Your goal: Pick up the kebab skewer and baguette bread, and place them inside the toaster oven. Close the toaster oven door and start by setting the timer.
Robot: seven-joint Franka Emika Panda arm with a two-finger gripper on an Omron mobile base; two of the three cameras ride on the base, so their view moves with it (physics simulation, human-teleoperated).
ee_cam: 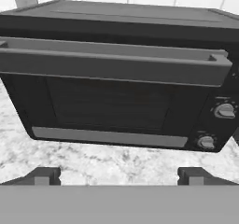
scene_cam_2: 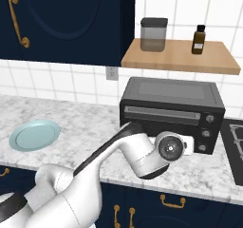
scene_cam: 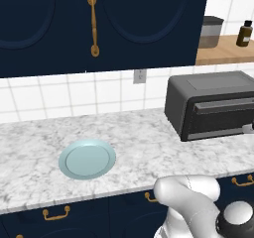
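The dark grey toaster oven [scene_cam: 213, 103] [scene_cam_2: 171, 108] [ee_cam: 116, 78] stands on the marble counter against the tiled wall. Its door [ee_cam: 107, 104] looks shut, with the grey bar handle [ee_cam: 112, 66] across the top. Three knobs [ee_cam: 226, 110] [ee_cam: 206, 142] sit on the right of its front. My gripper [ee_cam: 119, 176] hovers low in front of the door, open, with nothing between its fingers. In the right base view my wrist [scene_cam_2: 168, 148] faces the oven's front. The kebab skewer and the baguette bread are out of view.
A pale blue plate [scene_cam: 87, 158] [scene_cam_2: 35, 134] lies bare on the counter to the left. A wooden shelf [scene_cam_2: 180, 56] above the oven carries a jar [scene_cam_2: 153, 33] and a brown bottle [scene_cam_2: 199, 39]. A stovetop [scene_cam_2: 236, 146] borders the oven's right side.
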